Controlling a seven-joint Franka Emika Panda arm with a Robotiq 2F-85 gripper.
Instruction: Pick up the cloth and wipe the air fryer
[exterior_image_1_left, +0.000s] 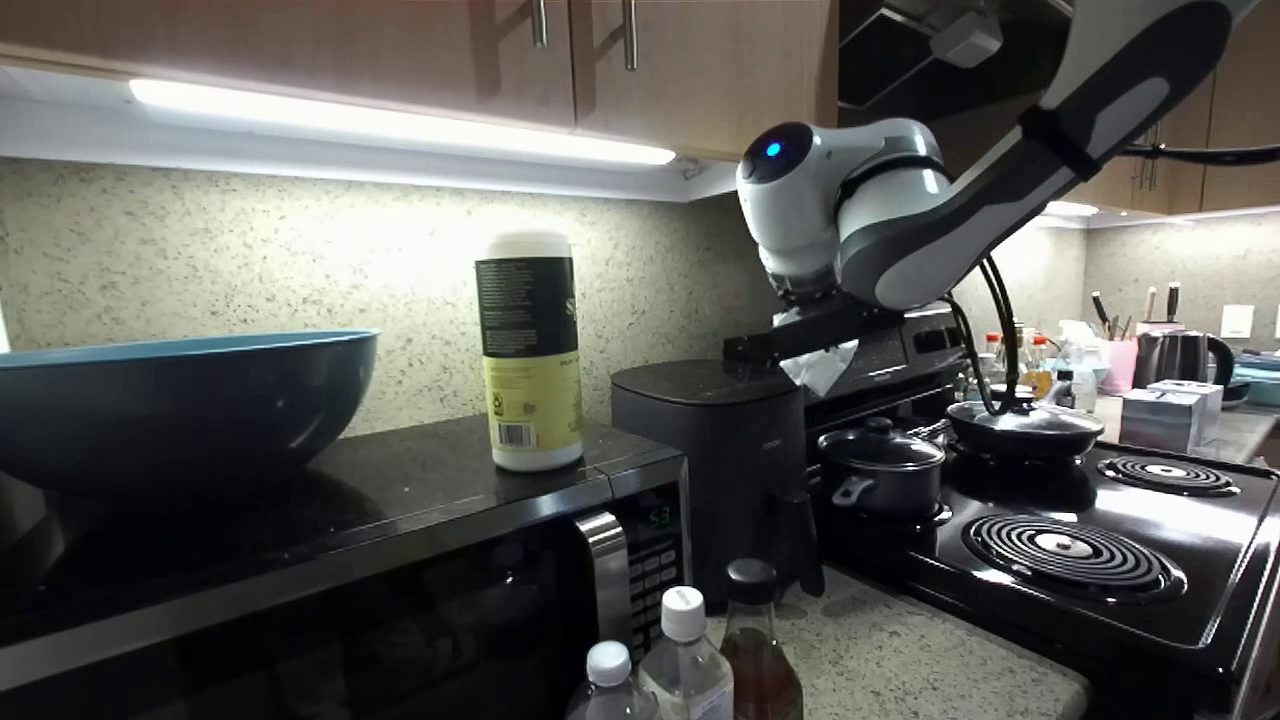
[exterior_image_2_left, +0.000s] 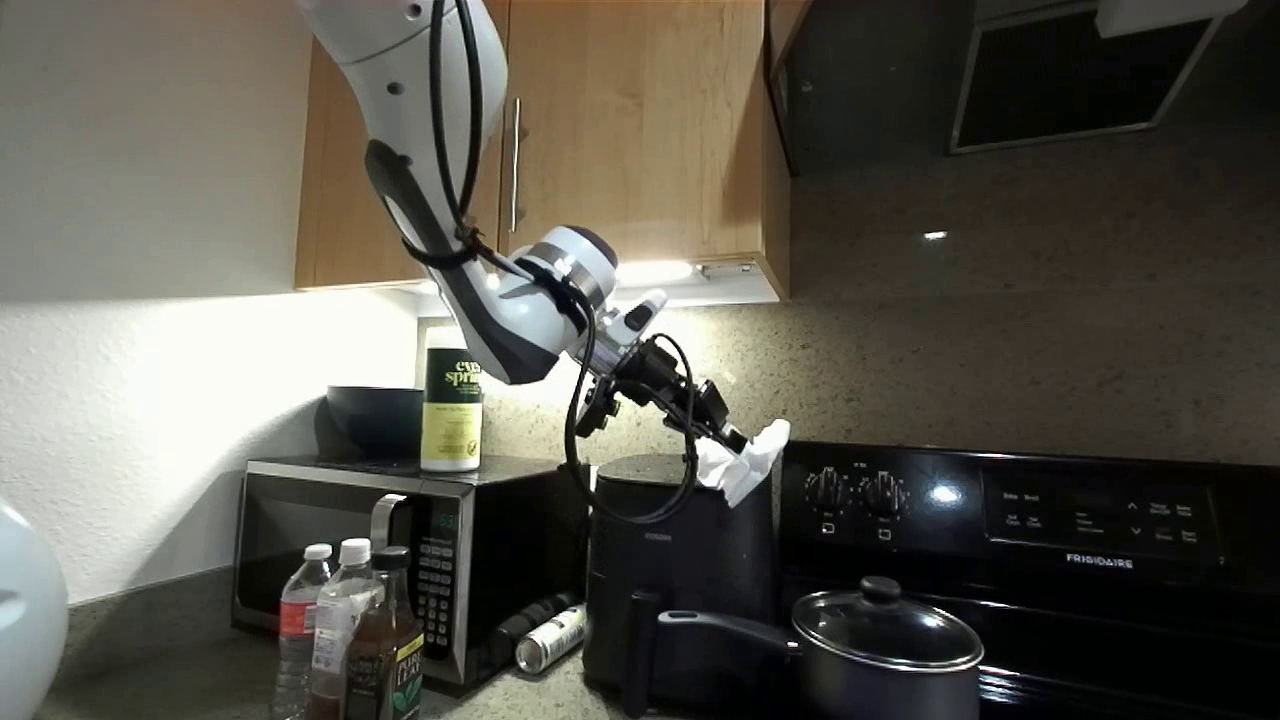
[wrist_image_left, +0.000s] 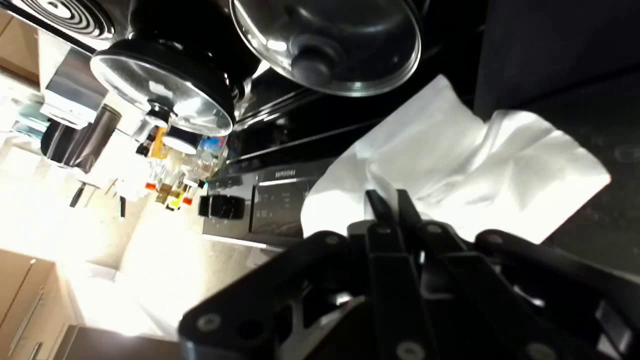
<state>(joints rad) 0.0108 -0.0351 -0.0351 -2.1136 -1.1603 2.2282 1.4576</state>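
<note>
The white cloth (wrist_image_left: 480, 170) is crumpled and spreads out past my fingertips in the wrist view. My gripper (wrist_image_left: 389, 200) is shut on a fold of it. The cloth also shows in both exterior views (exterior_image_1_left: 822, 368) (exterior_image_2_left: 742, 470), hanging at the stove-side upper edge of the black air fryer (exterior_image_1_left: 700, 460) (exterior_image_2_left: 680, 560). The air fryer is the dark surface (wrist_image_left: 600, 115) at the right of the wrist view. I cannot tell whether the cloth touches it. The gripper (exterior_image_2_left: 737, 440) points down at a tilt, and its fingertips are hidden in the other exterior picture.
A microwave (exterior_image_1_left: 400, 520) stands beside the air fryer, carrying a wipes canister (exterior_image_1_left: 533, 350) and a large bowl (exterior_image_1_left: 190, 410). A lidded pot (exterior_image_2_left: 885, 660) sits on the stove close to the air fryer. Bottles (exterior_image_2_left: 385, 640) stand in front. Cabinets (exterior_image_2_left: 640, 130) hang above.
</note>
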